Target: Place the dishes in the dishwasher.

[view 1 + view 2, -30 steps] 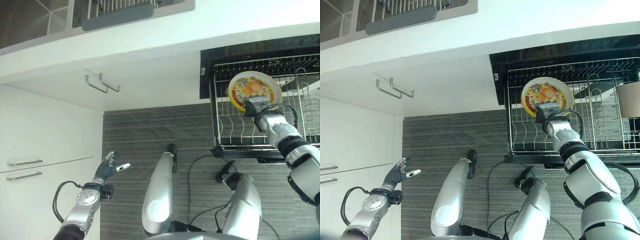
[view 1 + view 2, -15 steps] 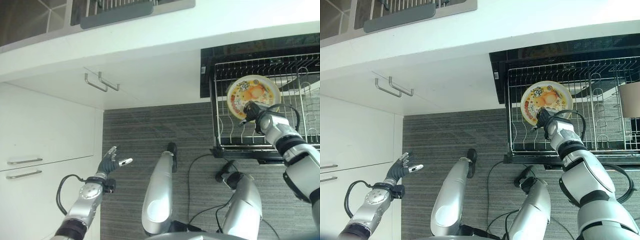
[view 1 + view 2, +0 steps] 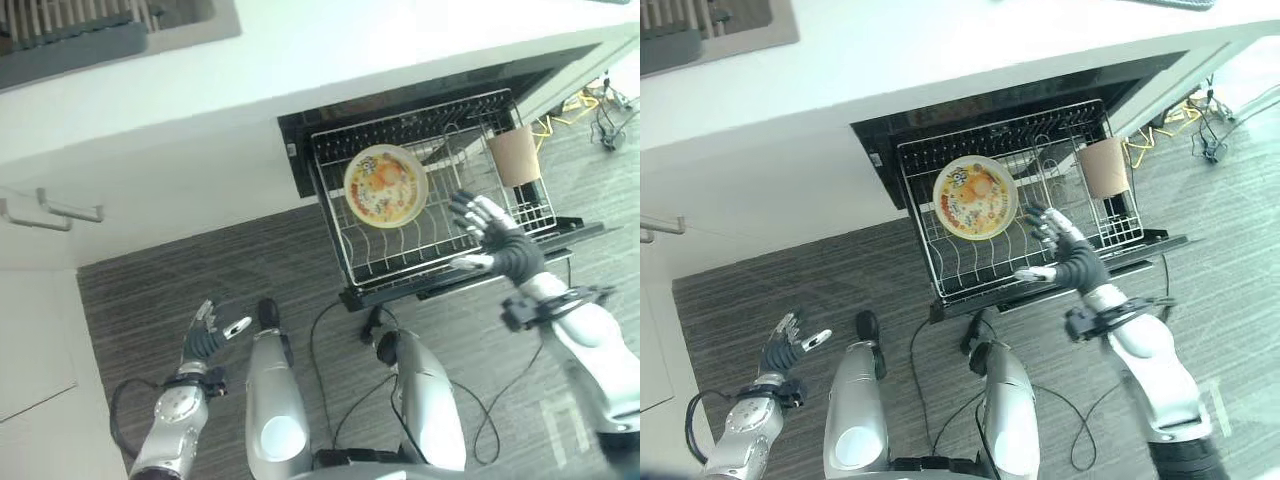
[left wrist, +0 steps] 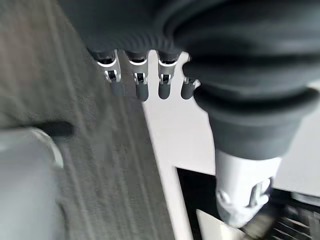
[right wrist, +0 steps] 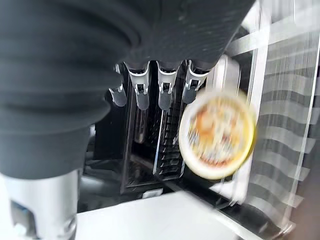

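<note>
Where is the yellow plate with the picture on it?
The yellow plate is in the pulled-out dishwasher rack, towards its left side, with a brown cup at the rack's far right.

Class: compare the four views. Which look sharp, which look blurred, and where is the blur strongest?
Left and right eye views: fairly sharp; the plate in the rack reads clearly. Right wrist view: plate and rack wires smeared. Left wrist view: floor soft and streaked.

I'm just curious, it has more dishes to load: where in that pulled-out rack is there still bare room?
The rack looks bare in front of the yellow plate, along the tines nearest the robot. Its far right end is crowded by the beige cup. The open right hand hovers over the strip between them.
</note>
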